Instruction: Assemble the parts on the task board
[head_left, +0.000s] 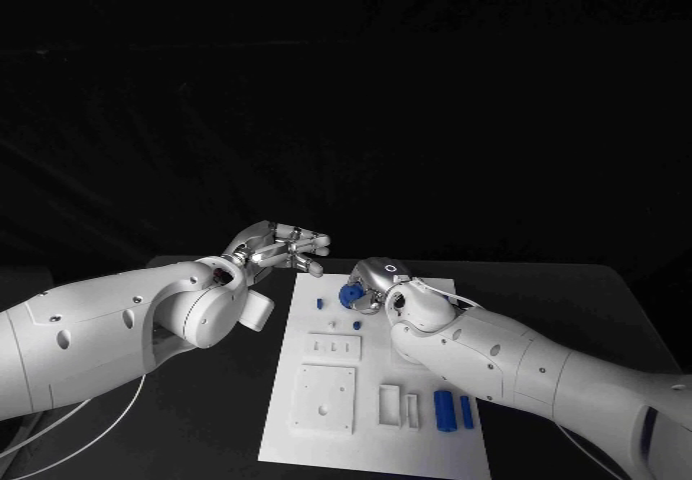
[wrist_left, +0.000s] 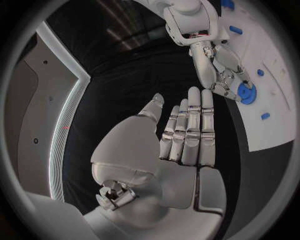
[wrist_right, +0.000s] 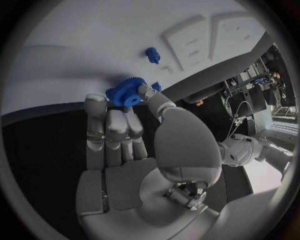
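Observation:
The white task board (head_left: 433, 445) lies in the middle of the black table. My right hand (head_left: 381, 281) hangs over the board's far end and pinches a blue gear (head_left: 351, 295) between thumb and fingers. In the right wrist view the gear (wrist_right: 128, 94) sits at the fingertips of my right hand (wrist_right: 125, 135), just above the board (wrist_right: 94, 45). My left hand (head_left: 281, 248) hovers beside the board's far left corner with fingers straight, holding nothing. In the left wrist view my left hand (wrist_left: 187, 130) points toward the right hand (wrist_left: 215, 60) and the gear (wrist_left: 245, 92).
Two blue cylinders (head_left: 453, 410) lie near the board's near right. Small blue pieces (head_left: 356, 324) stand near the board's far left, one of them (wrist_right: 152, 55) close to the gear. White raised blocks (head_left: 326, 397) and a slotted plate (head_left: 335, 346) sit on the board.

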